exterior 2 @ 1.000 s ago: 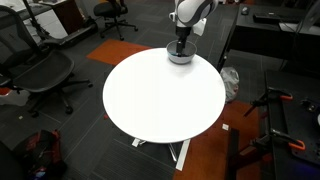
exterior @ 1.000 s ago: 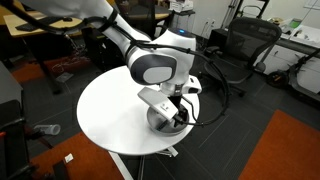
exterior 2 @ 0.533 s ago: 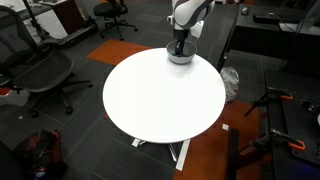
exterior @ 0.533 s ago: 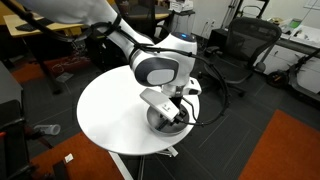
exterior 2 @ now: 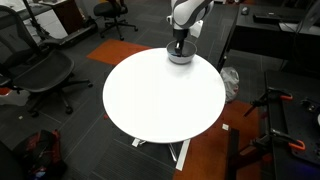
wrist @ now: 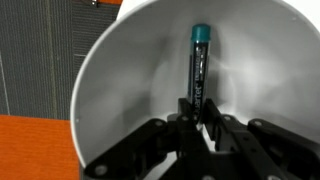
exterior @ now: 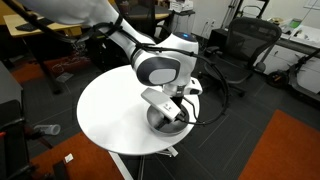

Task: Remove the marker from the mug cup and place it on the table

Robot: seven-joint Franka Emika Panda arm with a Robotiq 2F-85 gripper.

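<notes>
Sitting among black chairs (exterior 2: pixel 45 70), the white table (exterior 2: pixel 150 100) is holding the bowl (wrist: pixel 120 90). Inside, the marker (wrist: pixel 198 65) is lying near-to-far, teal tip pointing near. The gripper (wrist: pixel 198 108) jaws are pinching its far end.

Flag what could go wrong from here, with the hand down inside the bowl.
1. In the wrist view the hand flanks only the lower end of the marker. Whether it is clamped is unclear, so the marker may pivot or slip when lifted.
2. The bowl stands close to the edge of the table in both exterior views. A sideways drag could push it off.
</notes>
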